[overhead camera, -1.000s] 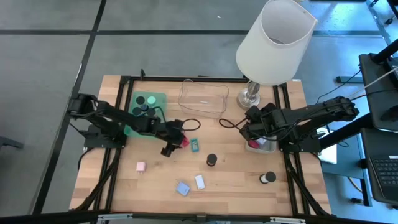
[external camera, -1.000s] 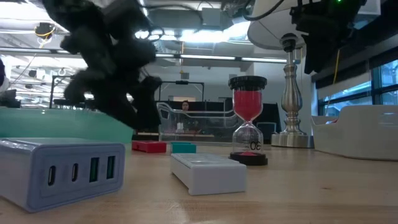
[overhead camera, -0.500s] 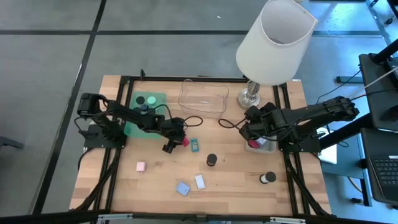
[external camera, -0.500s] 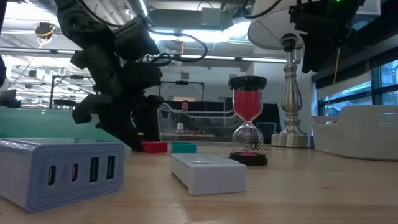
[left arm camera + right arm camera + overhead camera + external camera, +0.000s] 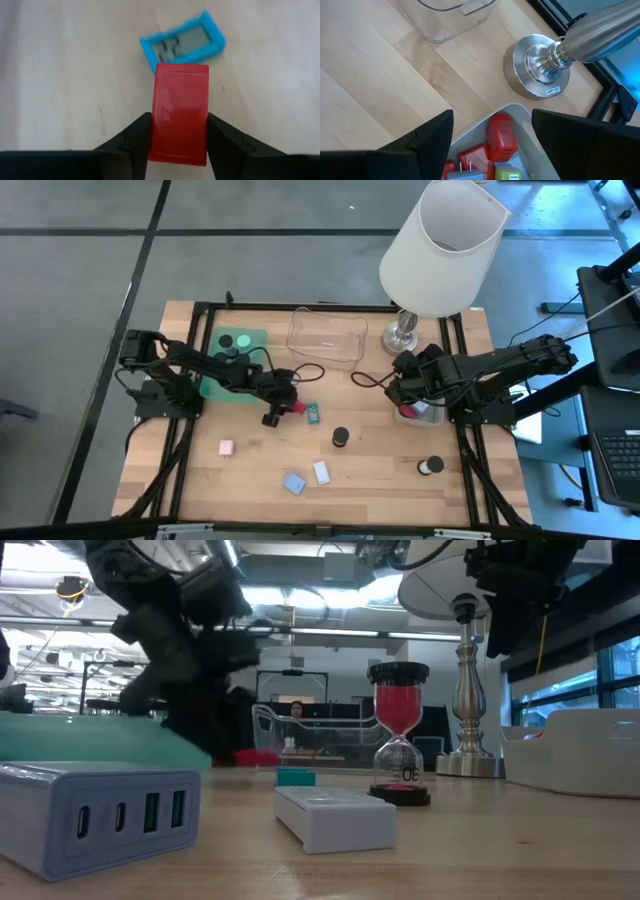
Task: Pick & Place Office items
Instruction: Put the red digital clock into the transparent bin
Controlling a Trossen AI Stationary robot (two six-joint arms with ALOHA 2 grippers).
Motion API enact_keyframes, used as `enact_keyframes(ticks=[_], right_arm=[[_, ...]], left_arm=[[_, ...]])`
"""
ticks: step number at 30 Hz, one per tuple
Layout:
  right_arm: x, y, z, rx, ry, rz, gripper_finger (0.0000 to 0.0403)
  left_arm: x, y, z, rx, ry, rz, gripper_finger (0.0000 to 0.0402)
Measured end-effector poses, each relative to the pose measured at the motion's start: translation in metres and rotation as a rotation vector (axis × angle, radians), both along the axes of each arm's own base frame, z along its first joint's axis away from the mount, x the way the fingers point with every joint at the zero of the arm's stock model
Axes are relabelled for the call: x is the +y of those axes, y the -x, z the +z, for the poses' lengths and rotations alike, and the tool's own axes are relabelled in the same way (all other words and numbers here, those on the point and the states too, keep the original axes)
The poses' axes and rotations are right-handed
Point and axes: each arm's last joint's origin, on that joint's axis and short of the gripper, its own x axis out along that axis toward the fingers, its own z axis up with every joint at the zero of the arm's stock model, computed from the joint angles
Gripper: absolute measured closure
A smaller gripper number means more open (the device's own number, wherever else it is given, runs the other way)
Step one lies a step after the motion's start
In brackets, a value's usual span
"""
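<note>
Where the teal rectangular block (image 5: pixel 182 42) lies, the left gripper (image 5: pixel 179 142) clamps a red rectangular plastic block (image 5: pixel 180 112). Right gripper (image 5: pixel 492 132): fingers spread, empty, above a white tray (image 5: pixel 532 125).

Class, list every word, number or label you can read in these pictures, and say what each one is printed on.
No text here reads with certainty.
Hourglass: pale marks on the lower bulb, too blurred to read.
Lamp base: a small white sticker, print too small to read.
Green item in the white tray: a label, too small to read.
Teal item: no readable print.
</note>
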Motion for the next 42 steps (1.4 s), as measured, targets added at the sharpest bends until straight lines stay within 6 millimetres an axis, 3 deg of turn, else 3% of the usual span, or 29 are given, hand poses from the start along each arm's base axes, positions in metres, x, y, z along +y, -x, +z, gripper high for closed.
enact_keyframes(ticks=[9,15,23,28,34,42], right_arm=[[0.0,0.0,0.0,0.013,0.029,0.026,0.0129],[-0.001,-0.001,0.001,0.024,0.049,0.052,0.0129],[-0.002,-0.003,0.002,0.0,0.135,0.057,0.0129],[-0.002,-0.003,0.002,-0.005,0.122,0.058,0.0129],[-0.002,-0.003,0.002,-0.001,0.122,0.061,0.0129],[-0.002,-0.003,0.002,0.001,0.123,0.064,0.0129]], left_arm=[[0.012,-0.007,0.052,-0.364,-0.083,0.124,0.025],[0.043,-0.01,0.074,-0.578,-0.099,0.298,0.025],[0.091,-0.041,0.101,-0.613,-0.124,0.44,0.025],[0.124,-0.068,0.098,-0.44,-0.102,0.523,0.025],[0.156,-0.091,0.079,-0.271,-0.018,0.571,0.025],[0.176,-0.103,0.066,-0.165,0.019,0.598,0.0248]])
